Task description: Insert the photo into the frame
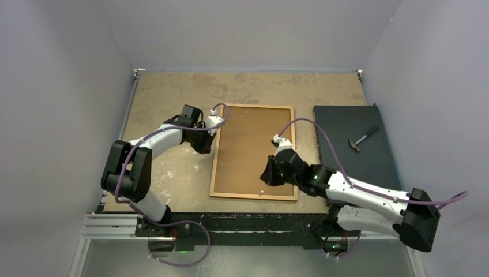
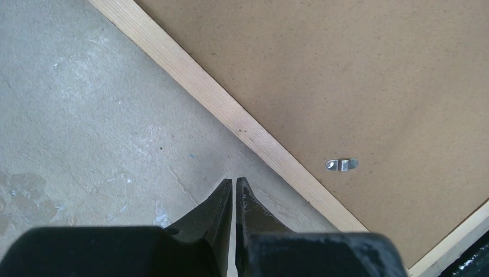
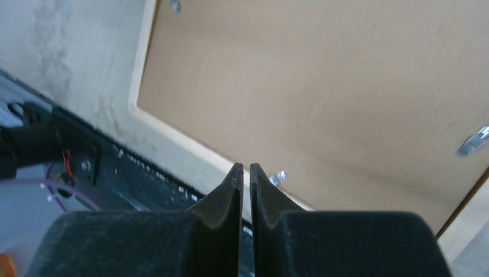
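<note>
The left gripper (image 1: 203,144) sits just off the frame's left rail, toward its far end. In the left wrist view its fingers are pressed together with only a sliver between them and nothing held, their tips low over the bare counter (image 1: 173,92) beside the rail. That spot looks chosen for nudging or steadying the frame from the side rather than lifting it.

The frame (image 1: 254,197) lies flat, mid-counter, back side up. A plain brown backing board (image 1: 254,150) fills its opening, and a small metal turn tab (image 2: 341,165) lies on the board just inside the left rail. With the board seated like this, the assembly looks closed or close to it. The photo shows in no view; if it is inside, the board hides it, and I cannot tell.

The right gripper (image 1: 270,173) hangs over the frame's near right part, also closed and empty, its tips above the board close to the near rail and another small tab. It is probably there to press or turn a tab.

Right of the frame, apart from it, lies a black slab (image 1: 346,167) carrying a small hammer (image 1: 362,137), kept out of the way.

No brand, label or writing is legible anywhere.
</note>
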`<state>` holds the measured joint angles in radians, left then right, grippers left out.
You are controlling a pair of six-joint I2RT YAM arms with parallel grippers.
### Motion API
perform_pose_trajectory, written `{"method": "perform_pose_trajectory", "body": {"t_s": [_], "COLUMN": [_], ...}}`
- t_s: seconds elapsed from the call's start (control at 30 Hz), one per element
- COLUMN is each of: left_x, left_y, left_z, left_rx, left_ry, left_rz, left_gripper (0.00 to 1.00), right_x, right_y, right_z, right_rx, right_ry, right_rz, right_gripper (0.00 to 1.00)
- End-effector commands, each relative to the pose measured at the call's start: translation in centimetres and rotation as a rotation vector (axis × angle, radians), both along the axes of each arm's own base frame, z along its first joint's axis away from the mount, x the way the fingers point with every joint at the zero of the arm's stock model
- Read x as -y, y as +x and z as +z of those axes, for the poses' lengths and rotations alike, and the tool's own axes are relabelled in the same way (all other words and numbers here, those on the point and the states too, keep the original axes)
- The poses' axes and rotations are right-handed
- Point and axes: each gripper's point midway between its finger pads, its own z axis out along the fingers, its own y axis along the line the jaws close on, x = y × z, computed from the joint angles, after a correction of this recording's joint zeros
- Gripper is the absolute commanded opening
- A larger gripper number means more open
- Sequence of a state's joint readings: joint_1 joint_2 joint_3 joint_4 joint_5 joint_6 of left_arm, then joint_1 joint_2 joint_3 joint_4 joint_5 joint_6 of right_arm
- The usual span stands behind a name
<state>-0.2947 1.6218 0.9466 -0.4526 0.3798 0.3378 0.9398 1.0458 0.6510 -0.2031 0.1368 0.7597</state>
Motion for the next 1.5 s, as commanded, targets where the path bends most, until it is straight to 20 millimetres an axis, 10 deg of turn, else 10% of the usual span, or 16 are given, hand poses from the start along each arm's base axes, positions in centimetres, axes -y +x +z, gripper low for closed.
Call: {"method": "perform_pose_trajectory", "body": {"t_s": [0.0,0.33,1.47], "left_x": [0.8,-0.6,-0.2], "left_y": [0.5,-0.7,-0.6], "left_z": [2.4,-0.2,-0.7], "left_rx": [0.058,0.056,0.066], "left_ry": [-0.051,0.011,0.006], "left_rz": [-0.044,-0.056,-0.062], "left_gripper": [0.05,0.03,0.00], "right_x": [-0.4,-2.5,-0.1], "right_y": [-2.9,-6.5,-6.8], "right_z": [-1.8,-4.4,-6.9], "right_rx": [-0.068,-0.116,-0.144], "right_ry": [0.022,-0.010,-0.050], "right_rz": [-0.067,-0.005,-0.080], "right_gripper": [0.06,0.00,0.00]}}
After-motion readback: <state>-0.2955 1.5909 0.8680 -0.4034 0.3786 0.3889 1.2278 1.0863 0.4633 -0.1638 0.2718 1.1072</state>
